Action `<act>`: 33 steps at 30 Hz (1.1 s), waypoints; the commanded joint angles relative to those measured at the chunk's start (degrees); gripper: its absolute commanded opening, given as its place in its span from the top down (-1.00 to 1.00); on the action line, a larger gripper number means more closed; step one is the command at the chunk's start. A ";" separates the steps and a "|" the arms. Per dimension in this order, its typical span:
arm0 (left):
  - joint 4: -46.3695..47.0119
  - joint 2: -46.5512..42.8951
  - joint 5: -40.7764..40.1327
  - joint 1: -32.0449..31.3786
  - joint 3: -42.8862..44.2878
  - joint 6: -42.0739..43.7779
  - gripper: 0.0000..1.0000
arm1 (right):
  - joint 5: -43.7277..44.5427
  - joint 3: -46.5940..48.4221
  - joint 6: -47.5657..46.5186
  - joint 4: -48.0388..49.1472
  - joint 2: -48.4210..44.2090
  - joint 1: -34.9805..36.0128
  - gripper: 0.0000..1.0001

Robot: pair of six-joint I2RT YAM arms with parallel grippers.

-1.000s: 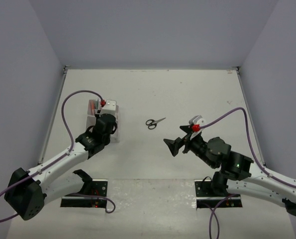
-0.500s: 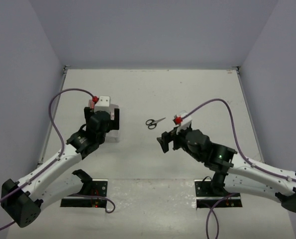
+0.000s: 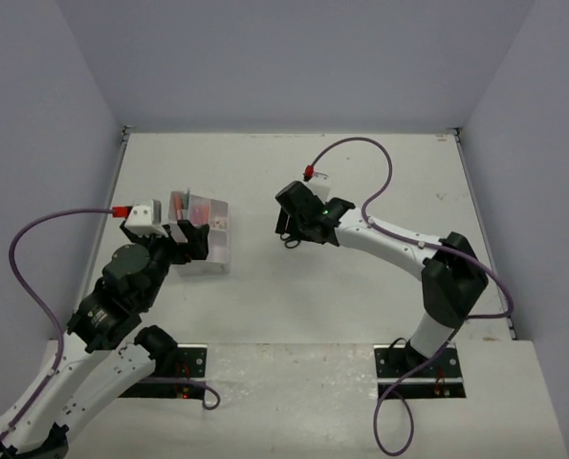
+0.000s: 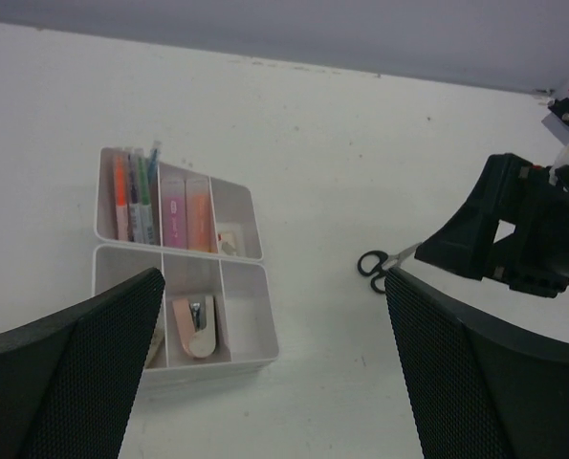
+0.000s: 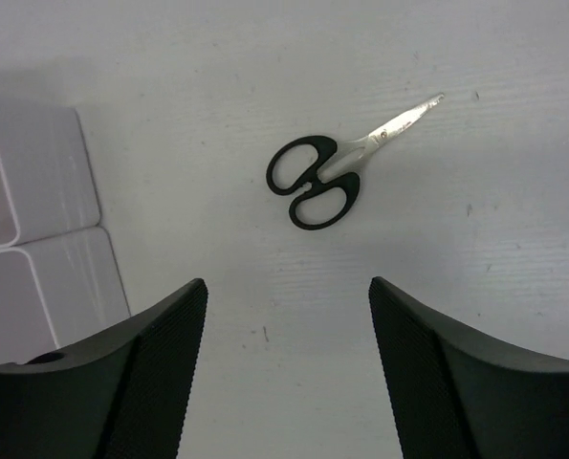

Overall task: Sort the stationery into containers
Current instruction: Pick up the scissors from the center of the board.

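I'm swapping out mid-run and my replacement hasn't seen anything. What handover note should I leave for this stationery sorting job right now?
Left gripper: open, empty, hovering near the clear plastic divided organiser box.
Right gripper: open, empty, above the black-handled scissors, which lie flat on the white table beside the box.
Done: markers and pens, plus smaller pieces, sit in the box's compartments.
To do: grasp the scissors and put them in the box.
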 commanded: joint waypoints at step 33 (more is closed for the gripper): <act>-2.30 -7.36 0.23 0.43 -7.33 -0.52 -1.00 | -3.28 8.91 22.22 -9.66 22.37 -4.77 0.52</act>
